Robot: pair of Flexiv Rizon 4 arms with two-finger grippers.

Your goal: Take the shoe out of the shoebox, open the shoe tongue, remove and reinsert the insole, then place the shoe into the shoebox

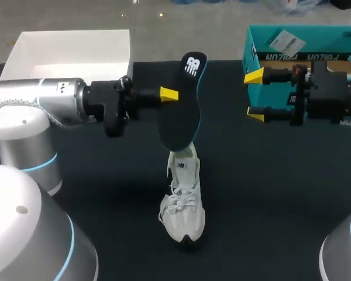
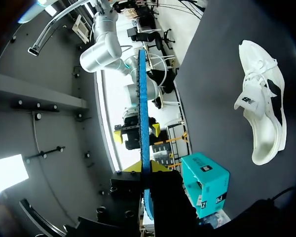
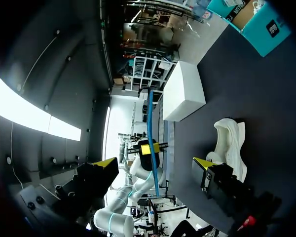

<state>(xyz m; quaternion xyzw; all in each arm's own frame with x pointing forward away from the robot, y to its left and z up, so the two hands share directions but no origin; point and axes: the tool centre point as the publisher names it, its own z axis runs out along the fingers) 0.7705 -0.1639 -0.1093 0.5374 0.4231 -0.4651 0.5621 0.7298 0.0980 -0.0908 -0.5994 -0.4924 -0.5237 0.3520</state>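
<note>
The table (image 1: 269, 193) was overlooked from above and behind; the wrist cameras were turned toward each other, shoe (image 1: 184, 211) and insole (image 1: 180, 117) shared.

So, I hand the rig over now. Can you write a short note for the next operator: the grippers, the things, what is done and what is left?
Left gripper: shut on the insole, holding it in the air, clear of the shoe.
Right gripper: open and empty, beside the teal shoebox.
The shoe stands on the table, near the middle, outside the shoebox, and its tongue looks open.
Done: shoe taken out, tongue opened, insole removed.
Left: reinsert the insole, then place the shoe back into the shoebox.
</note>
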